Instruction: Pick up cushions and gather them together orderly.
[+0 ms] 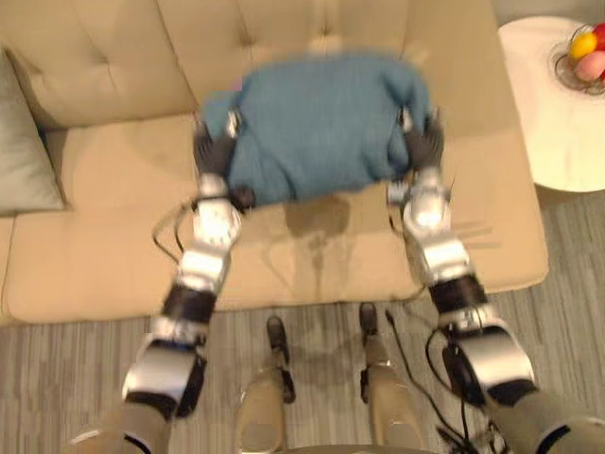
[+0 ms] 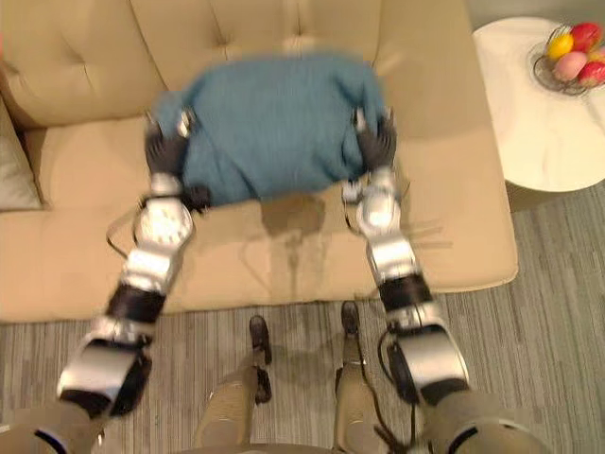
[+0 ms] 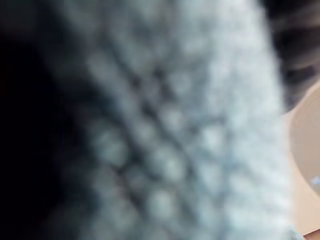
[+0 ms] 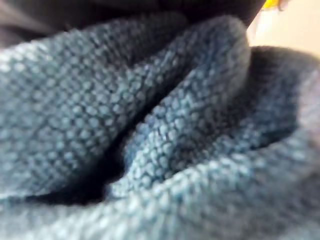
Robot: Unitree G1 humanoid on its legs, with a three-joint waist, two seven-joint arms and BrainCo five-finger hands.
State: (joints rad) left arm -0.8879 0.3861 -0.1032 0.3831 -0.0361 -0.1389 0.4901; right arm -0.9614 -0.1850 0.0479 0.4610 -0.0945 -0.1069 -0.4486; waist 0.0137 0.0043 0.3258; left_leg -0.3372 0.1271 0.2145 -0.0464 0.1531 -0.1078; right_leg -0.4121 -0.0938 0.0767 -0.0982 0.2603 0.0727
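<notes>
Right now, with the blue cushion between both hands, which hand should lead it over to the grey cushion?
Left, probably. The left hand flanks the blue cushion on the side nearer the grey cushion; the right hand is farther.

Beige sofa [image 1: 113, 255] with a tufted back stands on a grey striped floor [image 1: 567, 303]; 1 grey cushion [image 1: 24, 142] lies at its left end, leaning on the backrest; just beside its right end, a round white counter [image 1: 553, 132] carries 1 wire bowl [image 1: 565, 74] of coloured fruit.
</notes>
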